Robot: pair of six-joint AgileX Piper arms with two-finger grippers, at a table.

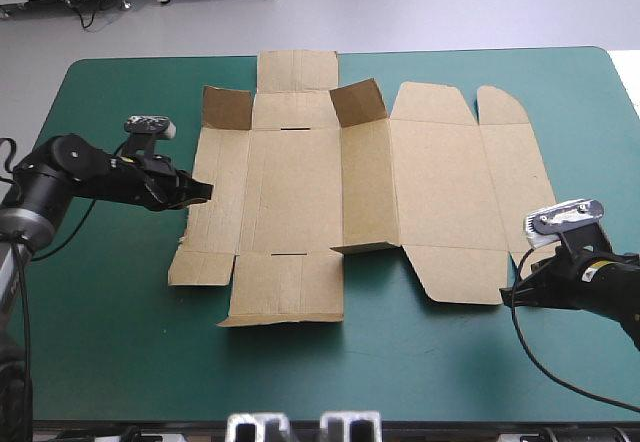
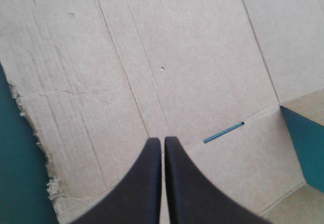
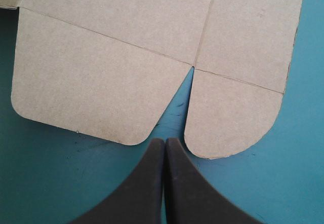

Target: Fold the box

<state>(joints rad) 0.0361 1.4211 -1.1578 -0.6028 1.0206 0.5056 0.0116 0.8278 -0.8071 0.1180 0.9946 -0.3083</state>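
Your left arm reaches in low from the table's left side, and the left gripper (image 1: 203,190) has its black fingers pressed together in one point over the left-hand panel of the box (image 1: 340,192). In the left wrist view, the left gripper (image 2: 162,140) sits above the brown board just inside its ragged left edge, with a narrow slot (image 2: 224,132) ahead of it. The tips do not touch the board.

Your right arm lies low at the near right. The right gripper (image 1: 512,293) also has its fingers together, holding nothing. It rests over the teal-green cover (image 1: 120,342), just off the box's near right corner. The right wrist view shows the right gripper (image 3: 164,140) aimed at the notch between two rounded flaps.

The box lies spread mid-table, mostly flat. Two small flaps stand raised at its far side.
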